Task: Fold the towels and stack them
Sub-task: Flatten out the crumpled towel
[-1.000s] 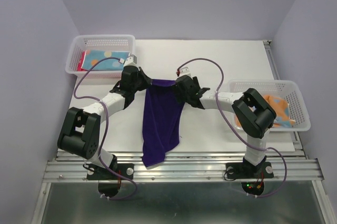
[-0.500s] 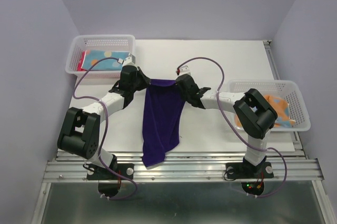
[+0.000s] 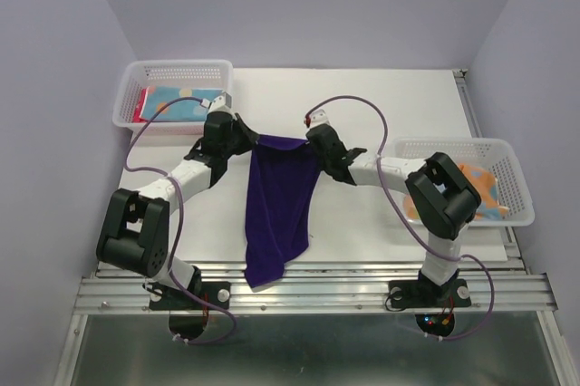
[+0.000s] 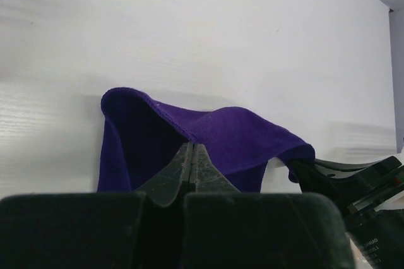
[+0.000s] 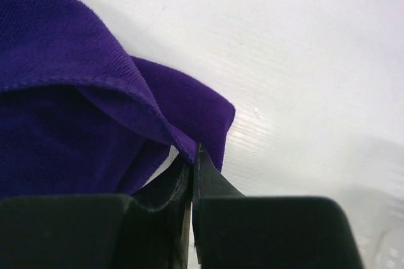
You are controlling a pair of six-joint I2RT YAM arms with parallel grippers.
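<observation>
A dark purple towel [image 3: 279,205] hangs lengthwise down the table, its near end drooping over the front edge. My left gripper [image 3: 252,141] is shut on the towel's far left corner [image 4: 189,131]. My right gripper [image 3: 306,144] is shut on the far right corner [image 5: 189,136]. The far hem is lifted and stretched between both grippers. A light blue dotted towel [image 3: 177,102] with a pink one under it lies in the left basket. An orange patterned towel [image 3: 480,188] lies in the right basket.
A white mesh basket [image 3: 131,78] stands at the table's far left. Another white mesh basket [image 3: 517,178] sits at the right edge. Purple walls close in the table on three sides. A metal rail runs along the front edge.
My right gripper has closed on the purple towel's far right corner. The right gripper has shifted slightly towards the far side, lifting the hem.
</observation>
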